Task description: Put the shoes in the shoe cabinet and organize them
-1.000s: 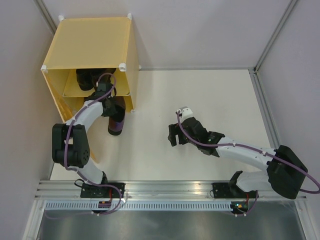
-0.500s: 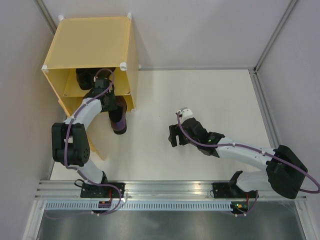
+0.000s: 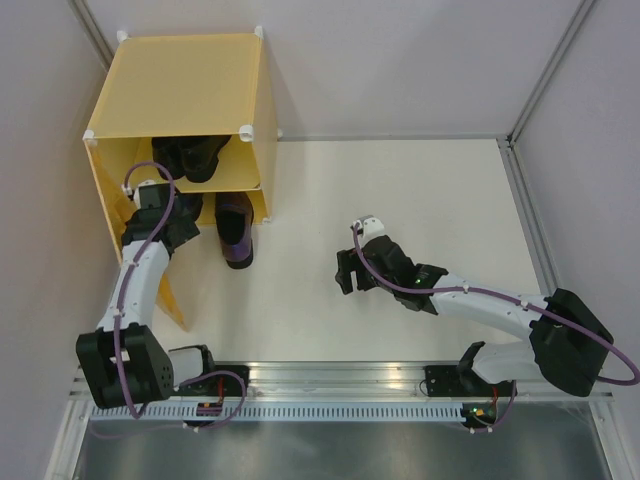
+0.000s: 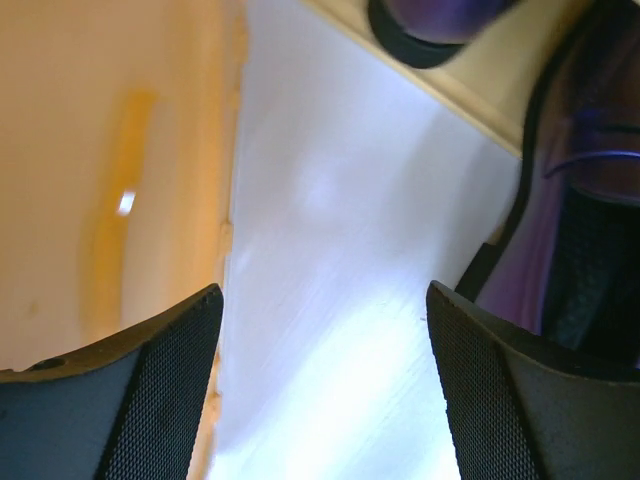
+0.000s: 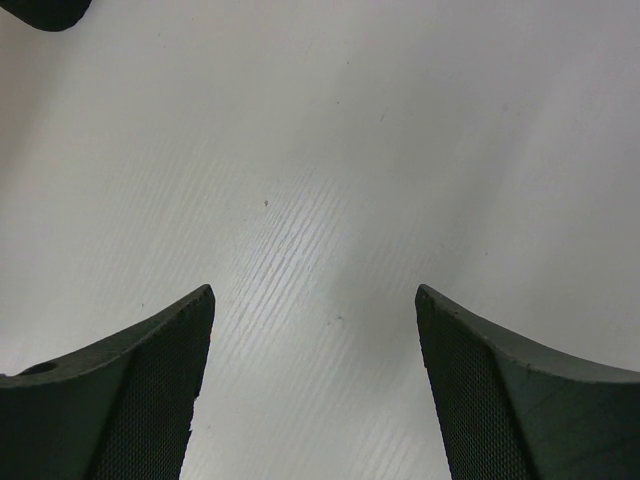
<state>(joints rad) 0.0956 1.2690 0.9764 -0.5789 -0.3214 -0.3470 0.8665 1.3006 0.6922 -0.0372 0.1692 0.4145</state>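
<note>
The shoes are not all stowed. Dark shoes (image 3: 190, 158) sit on the upper shelf of the shoe cabinet (image 3: 190, 80), but one purple shoe (image 3: 237, 238) lies across the cabinet's front lip, partly out on the worktop (image 3: 400, 200).

Risks, as judged:
- The protruding shoe would block the door (image 3: 172, 295) from closing.
- A careless sweep by the left arm at the cabinet mouth could clip the shoe and push it askew or farther out.

Left fingers (image 4: 150, 400): spread wide and holding nothing, with the purple shoe just beside them.

Right fingers (image 5: 120, 400): spread wide and empty, over bare worktop well apart from the cabinet.
</note>
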